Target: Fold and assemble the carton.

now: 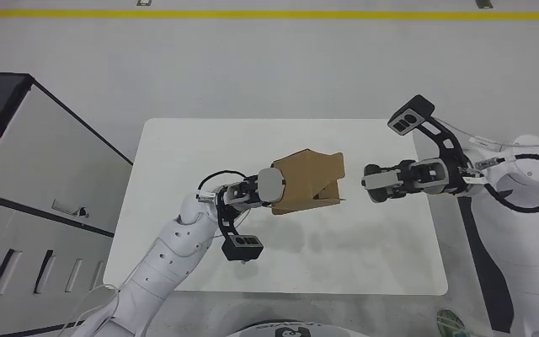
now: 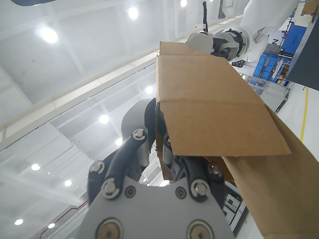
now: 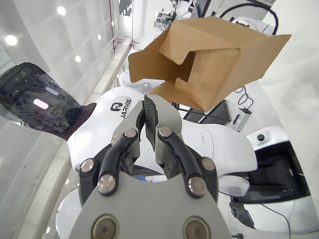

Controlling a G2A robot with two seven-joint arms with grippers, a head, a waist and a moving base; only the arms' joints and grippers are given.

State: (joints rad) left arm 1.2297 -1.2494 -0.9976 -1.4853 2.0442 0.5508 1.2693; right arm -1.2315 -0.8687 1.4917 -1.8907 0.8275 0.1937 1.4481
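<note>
A brown cardboard carton (image 1: 310, 179) hangs over the middle of the white table (image 1: 177, 160), partly formed, with loose end flaps. My left gripper (image 1: 271, 186) is shut on the carton's left end; in the left wrist view its fingers (image 2: 166, 148) pinch a carton wall (image 2: 204, 95). My right gripper (image 1: 369, 180) sits just right of the carton, apart from it by a small gap. In the right wrist view its pads (image 3: 149, 115) are pressed together with nothing between them, just short of the carton's open end (image 3: 204, 68), whose notched flaps face it.
A grey cabinet (image 1: 42, 177) stands off the table's left side. A yellow floor line (image 1: 269, 13) runs across the far side. Bare table surface lies in front of and behind the carton.
</note>
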